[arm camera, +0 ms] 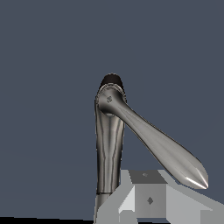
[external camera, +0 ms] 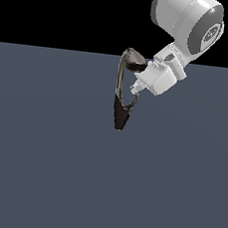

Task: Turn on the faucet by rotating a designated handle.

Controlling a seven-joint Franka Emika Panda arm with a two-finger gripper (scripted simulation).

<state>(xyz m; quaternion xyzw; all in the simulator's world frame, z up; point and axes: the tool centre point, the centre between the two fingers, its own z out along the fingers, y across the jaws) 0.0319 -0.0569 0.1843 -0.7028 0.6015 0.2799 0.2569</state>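
We see the faucet (external camera: 119, 94) standing on the flat grey floor (external camera: 39, 167), a little above the middle of the exterior view. It has a black cone body at the bottom, a thin neck that goes up and bends over, and a wide flat spout head at the top. The handle (external camera: 132, 103) is a small thin curved bar that sticks out of the cone on the exterior view's right.

The white arm comes down from the top right corner of that view. The gripper (external camera: 136, 89) is at the tip, and it looks like it touches the top end of the handle. The fingers are tiny there, so we cannot tell if they are spread apart or squeezed together.

In the wrist view the faucet (arm camera: 109, 144) looks big and shiny, and a pale finger (arm camera: 148, 197) sits right beside it
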